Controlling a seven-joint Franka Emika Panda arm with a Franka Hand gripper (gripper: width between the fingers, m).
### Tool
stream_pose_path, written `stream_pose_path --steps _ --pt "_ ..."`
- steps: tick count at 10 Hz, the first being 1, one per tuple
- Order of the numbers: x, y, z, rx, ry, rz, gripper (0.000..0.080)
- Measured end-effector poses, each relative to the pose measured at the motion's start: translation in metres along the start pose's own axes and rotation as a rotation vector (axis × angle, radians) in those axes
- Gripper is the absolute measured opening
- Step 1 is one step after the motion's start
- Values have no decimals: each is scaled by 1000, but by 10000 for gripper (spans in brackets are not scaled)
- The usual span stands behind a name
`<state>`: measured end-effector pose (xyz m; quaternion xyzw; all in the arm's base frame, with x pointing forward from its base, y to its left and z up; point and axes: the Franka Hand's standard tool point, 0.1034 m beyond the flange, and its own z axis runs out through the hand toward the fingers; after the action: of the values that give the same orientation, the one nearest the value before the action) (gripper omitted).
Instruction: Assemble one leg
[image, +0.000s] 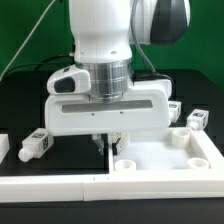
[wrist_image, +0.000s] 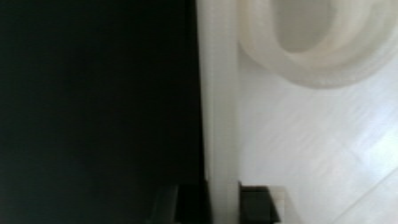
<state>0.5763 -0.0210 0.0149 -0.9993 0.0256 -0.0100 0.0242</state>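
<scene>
My gripper (image: 108, 146) points straight down at the near-left edge of the large flat white square top (image: 165, 158). Its two fingers stand close together, one on each side of the top's edge wall. In the wrist view the gripper (wrist_image: 222, 205) straddles that white edge, with black table on one side and the top (wrist_image: 302, 130) with a round corner hole (wrist_image: 329, 40) on the other. One white leg (image: 35, 146) with a tag lies on the table at the exterior view's left. Another leg (image: 197, 119) lies at the right behind the top.
A white raised rail (image: 50, 185) runs along the front of the table, with a separate white part behind it at the exterior view's far left (image: 4, 148). A further small white part (image: 173, 107) lies behind the gripper body at the right. Green backdrop behind.
</scene>
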Motion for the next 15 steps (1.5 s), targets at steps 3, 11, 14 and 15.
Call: stream_pose_path --steps 3,11,14,15 --pt "-3 0 -1 -1 2 1 269" --pt "-59 -11 -55 21 2 29 649" --pt "-101 -39 -57 12 17 -30 649" --pt "-115 -52 -66 2 27 -147 649"
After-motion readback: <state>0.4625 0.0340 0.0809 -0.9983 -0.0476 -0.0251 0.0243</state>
